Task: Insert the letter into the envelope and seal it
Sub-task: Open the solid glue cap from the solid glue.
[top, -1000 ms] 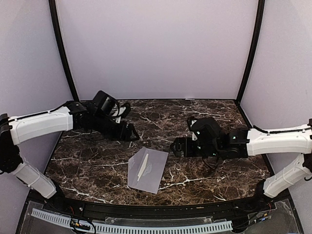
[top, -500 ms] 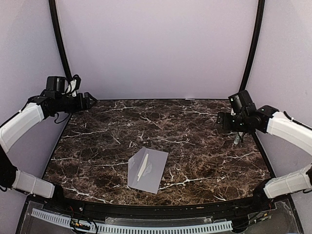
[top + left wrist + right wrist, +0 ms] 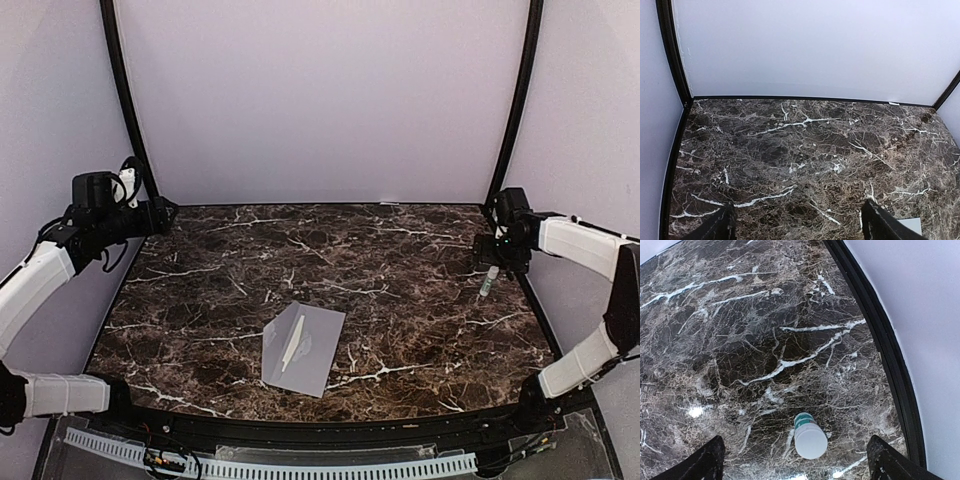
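Envelope [image 3: 315,352] flat grey-lavender rectangle on veined marble table [image 3: 400,262]; left claw [image 3: 799,227], right claw [image 3: 796,461] spread wide, empty.

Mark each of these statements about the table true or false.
1. The envelope lies flat on the table. True.
2. The left pincer grips the envelope. False: it is open and empty, off at the table's left rear corner.
3. A small white tube stands near the table's right edge. True.
4. The right pincer is shut on the tube. False: it is open and the tube stands free.
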Robot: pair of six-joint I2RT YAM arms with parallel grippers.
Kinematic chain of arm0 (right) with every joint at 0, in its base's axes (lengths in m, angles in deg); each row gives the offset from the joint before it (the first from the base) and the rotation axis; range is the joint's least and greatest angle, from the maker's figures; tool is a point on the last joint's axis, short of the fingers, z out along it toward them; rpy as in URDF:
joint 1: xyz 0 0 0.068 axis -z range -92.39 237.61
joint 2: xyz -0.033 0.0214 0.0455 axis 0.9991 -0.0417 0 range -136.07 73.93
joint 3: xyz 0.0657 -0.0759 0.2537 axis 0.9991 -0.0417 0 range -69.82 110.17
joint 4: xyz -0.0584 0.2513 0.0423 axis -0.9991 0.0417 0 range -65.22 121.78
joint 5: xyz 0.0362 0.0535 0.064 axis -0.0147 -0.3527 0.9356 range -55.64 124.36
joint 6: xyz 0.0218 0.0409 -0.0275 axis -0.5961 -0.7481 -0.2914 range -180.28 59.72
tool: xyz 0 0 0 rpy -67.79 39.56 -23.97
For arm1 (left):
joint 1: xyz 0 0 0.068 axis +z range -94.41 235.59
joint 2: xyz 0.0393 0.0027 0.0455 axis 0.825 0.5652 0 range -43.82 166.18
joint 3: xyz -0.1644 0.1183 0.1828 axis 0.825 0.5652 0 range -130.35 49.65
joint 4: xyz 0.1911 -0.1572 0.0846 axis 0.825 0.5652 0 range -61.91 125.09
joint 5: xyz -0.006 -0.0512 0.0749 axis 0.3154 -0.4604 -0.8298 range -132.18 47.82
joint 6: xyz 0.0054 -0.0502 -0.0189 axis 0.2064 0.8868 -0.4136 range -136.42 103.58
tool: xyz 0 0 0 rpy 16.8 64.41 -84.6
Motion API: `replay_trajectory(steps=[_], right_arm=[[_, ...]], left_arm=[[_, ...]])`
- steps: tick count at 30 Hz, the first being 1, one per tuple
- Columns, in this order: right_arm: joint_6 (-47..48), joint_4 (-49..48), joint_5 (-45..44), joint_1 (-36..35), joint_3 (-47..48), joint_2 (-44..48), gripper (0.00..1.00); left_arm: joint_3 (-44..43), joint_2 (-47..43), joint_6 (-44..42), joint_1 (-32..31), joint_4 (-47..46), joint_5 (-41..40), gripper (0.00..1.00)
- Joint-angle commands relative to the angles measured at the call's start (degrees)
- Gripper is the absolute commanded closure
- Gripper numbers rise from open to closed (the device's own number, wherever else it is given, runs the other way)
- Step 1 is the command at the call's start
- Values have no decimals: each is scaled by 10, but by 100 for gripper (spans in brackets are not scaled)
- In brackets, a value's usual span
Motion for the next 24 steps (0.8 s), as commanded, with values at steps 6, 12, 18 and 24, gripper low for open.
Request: replay_trajectory(steps=[6, 12, 18, 24], right_arm=[[28, -47, 70, 36, -13, -44, 16], [23, -62, 49, 36, -41, -57, 25], [29, -79, 41, 37, -42, -76, 44], [31, -91, 23, 39, -38, -88, 54]], left_arm=[[9, 12, -5, 4, -13, 16, 16], [9, 15, -3, 4, -12, 18, 16], [9, 18, -2, 4, -12, 19, 16], [10, 23, 0, 3, -12, 22, 16]])
